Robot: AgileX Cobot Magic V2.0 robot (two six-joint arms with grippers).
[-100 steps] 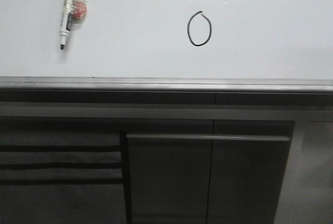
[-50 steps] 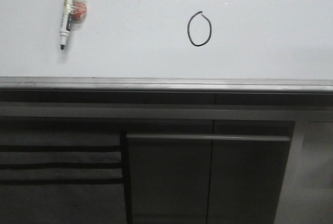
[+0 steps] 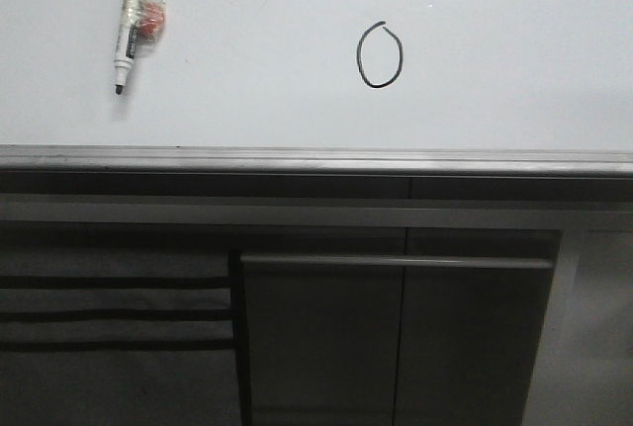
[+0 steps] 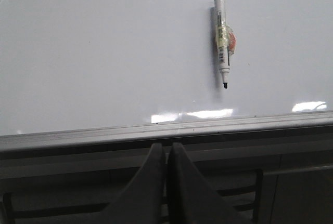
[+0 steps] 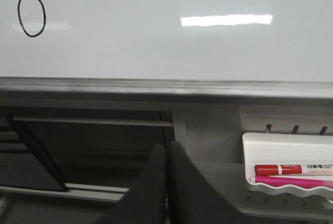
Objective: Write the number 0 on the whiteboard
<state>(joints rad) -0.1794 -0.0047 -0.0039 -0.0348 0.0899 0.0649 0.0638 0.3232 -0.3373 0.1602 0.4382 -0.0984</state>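
The number 0 (image 3: pixel 380 54) is a thin black oval with a small tail at its top, drawn on the whiteboard (image 3: pixel 257 100). It also shows in the right wrist view (image 5: pixel 31 13). A white marker pen (image 3: pixel 130 17) with a red bit taped to it lies on the board at the left, tip toward the board's grey edge; it shows in the left wrist view too (image 4: pixel 222 44). My left gripper (image 4: pixel 166 147) is shut and empty, below the board's edge strip (image 4: pixel 156 130). My right gripper (image 5: pixel 167 147) is shut and empty, below the board.
Dark grey cabinet panels (image 3: pixel 396 337) fill the space under the board's edge strip (image 3: pixel 316 160). A white tray (image 5: pixel 291 177) with a red marker (image 5: pixel 291 169) and a pink marker (image 5: pixel 296 182) hangs at the right under the board.
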